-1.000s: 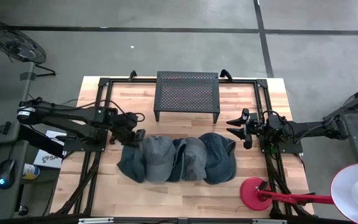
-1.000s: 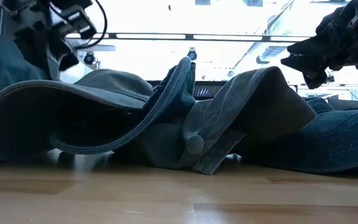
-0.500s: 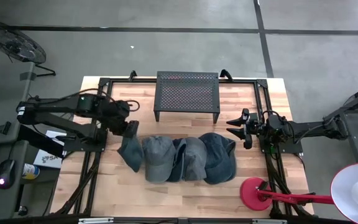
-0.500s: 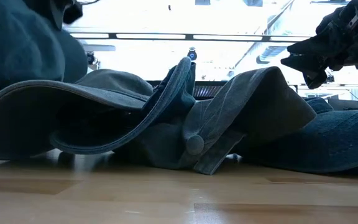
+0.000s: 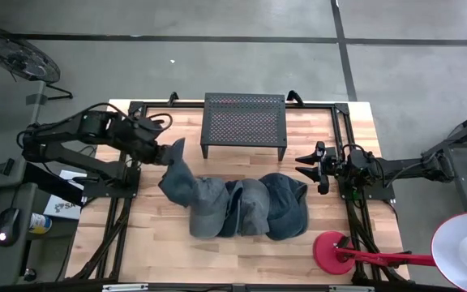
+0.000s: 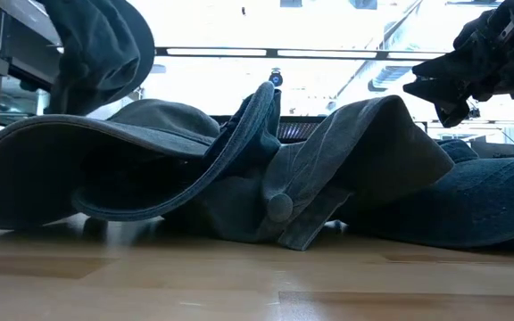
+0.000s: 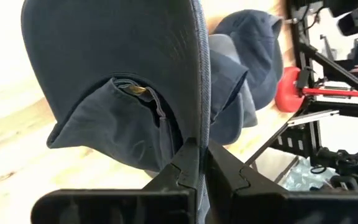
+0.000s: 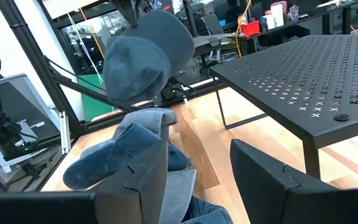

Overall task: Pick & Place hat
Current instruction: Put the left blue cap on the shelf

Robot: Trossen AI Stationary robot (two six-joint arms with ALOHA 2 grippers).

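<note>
The left gripper (image 5: 162, 152) is pinching the brim of a dark blue hat (image 5: 178, 178) and holds it raised near the table's (image 5: 136, 251) left edge, in front of the black mesh rack (image 5: 244, 120) that stands at the back edge. In the left wrist view the fingers (image 7: 188, 167) are pressed together on the thin brim edge, and the hat's crown hangs slack beyond them. From above, the hanging hat overlaps the nearest cap of the pile (image 5: 246, 207), a row of overlapping hats at the table's middle; whether they touch cannot be told. The right gripper (image 5: 306, 165) waits near the right edge with its fingers spread, holding nothing. To do this step well, my judgement is that the arm should rise until the crown is clear of the pile before travelling, so no neighbouring cap drags along, and keep the pinch firm, since a brim held at its edge could slip. A red stand (image 5: 336, 250) sits at the front right corner. No brand, label or writing can be read on the hats, rack or table.
</note>
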